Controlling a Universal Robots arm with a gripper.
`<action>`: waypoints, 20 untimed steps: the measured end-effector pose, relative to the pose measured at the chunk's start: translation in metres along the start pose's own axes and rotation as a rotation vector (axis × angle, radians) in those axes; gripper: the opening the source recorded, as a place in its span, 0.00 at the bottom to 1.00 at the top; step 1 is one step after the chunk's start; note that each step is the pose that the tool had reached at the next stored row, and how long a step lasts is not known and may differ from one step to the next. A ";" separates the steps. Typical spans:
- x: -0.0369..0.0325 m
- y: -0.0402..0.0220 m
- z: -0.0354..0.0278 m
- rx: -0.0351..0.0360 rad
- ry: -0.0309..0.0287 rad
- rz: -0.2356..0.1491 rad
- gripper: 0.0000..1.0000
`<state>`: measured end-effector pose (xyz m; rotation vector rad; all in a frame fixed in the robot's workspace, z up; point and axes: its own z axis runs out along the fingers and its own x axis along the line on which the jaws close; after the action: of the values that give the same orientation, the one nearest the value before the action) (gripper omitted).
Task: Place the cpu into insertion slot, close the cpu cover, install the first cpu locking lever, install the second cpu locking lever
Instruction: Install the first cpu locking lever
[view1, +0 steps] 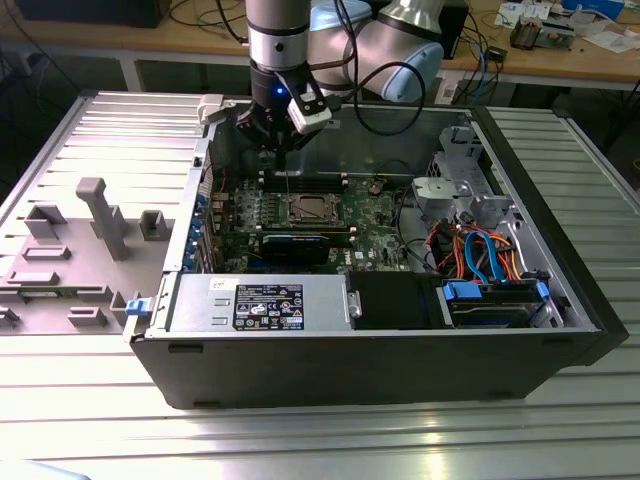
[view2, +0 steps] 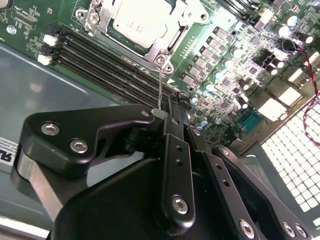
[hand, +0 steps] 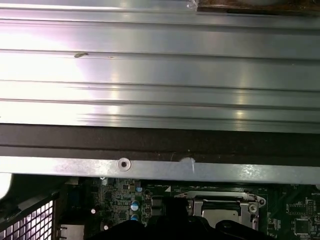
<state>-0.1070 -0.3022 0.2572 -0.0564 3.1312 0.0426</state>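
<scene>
The cpu (view2: 139, 19) lies flat in the insertion slot (view1: 305, 209) on the green motherboard, its dull silver top showing through the window of the cpu cover (view2: 167, 44), which lies down over it. A thin wire locking lever (view2: 159, 87) rises from the socket's corner. My gripper (view2: 167, 111) is shut on the lever's free end. In the exterior view the gripper (view1: 284, 150) hangs just behind the socket, inside the open case. The first wrist view catches the socket (hand: 225, 207) past the case wall.
Long black memory slots (view2: 105, 60) run beside the socket, right under my fingers. A black graphics card (view1: 296, 245), the power supply (view1: 260, 305), a grey drive cage (view1: 470, 190) and coloured cables (view1: 480, 255) crowd the case. A grey fixture (view1: 100, 215) stands at the exterior view's left.
</scene>
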 end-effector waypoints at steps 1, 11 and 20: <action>-0.0005 0.0003 0.0001 0.0000 0.0000 0.000 0.11; -0.0105 0.0053 0.0020 -0.0001 0.0000 0.000 0.11; -0.0187 0.0095 0.0030 0.0000 0.0000 0.000 0.11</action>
<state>-0.0886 -0.2920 0.2547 -0.0566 3.1312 0.0426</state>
